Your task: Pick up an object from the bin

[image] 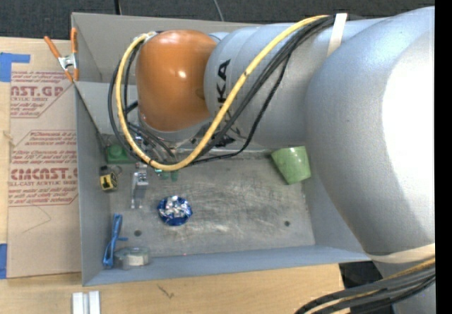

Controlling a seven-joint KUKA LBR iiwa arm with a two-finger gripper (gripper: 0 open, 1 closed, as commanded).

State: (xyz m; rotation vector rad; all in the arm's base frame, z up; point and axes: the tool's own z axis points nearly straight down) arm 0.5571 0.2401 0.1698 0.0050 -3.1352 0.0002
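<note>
Your bin (233, 201) is dull grey, its floor scuffed paler. Over the claw (152, 156) sits a glossy orange cover (173, 80), looped by yellow and black cables (169, 164). The arm (367, 108) is silver-grey with black lettering. Just below the claw you have a blue-and-white mottled ball (174, 210). Off to the view's right of it is a pale green cup (292, 164). On the other side are a dark green block (115, 154) and a yellow-and-black piece (107, 180). Lower still is a bright blue tool (113, 240).

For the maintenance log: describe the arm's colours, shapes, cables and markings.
The arm is built of thick, rounded silver-grey links. A glossy orange dome cover caps its wrist. A yellow cable and black cables run along it and loop round the cover, held by a white strap. Black lettering, partly hidden, marks the grey link.
</note>
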